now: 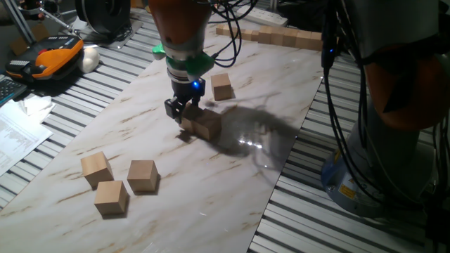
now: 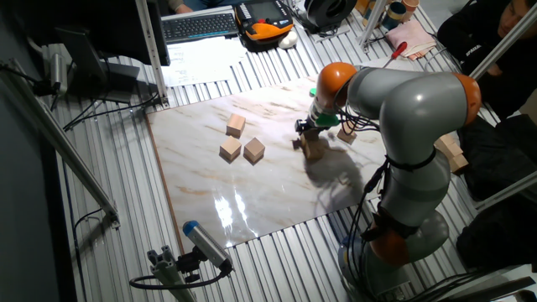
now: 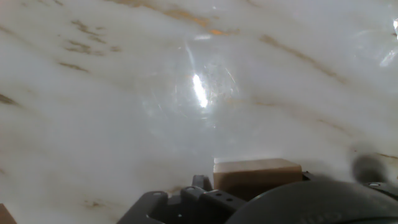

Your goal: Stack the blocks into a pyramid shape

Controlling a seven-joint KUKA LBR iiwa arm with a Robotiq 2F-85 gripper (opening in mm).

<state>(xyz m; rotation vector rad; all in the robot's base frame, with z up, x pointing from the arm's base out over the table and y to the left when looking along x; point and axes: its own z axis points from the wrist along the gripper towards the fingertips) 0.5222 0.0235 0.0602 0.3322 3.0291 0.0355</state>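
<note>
I found the gripper (image 1: pixel 184 112) low over a block pair (image 1: pixel 204 126) mid-board (image 1: pixel 140 112). I could not tell its finger spread. Three blocks (image 1: pixel 116 181) sat in a loose cluster.

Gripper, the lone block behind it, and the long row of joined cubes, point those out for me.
Gripper (image 1: pixel 184 110), one fixed view, between its fingertips.
Lone block (image 1: pixel 222 87), one fixed view, its front face.
Long row of joined cubes (image 1: pixel 271 35), one fixed view, mid-row top.

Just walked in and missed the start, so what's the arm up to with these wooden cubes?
The gripper is down at a pair of blocks mid-board, working on the pyramid's base. Whether it grips one is unclear. Another block sits just behind, and three blocks wait in a loose cluster on the marble board. Nothing is stacked yet.
</note>
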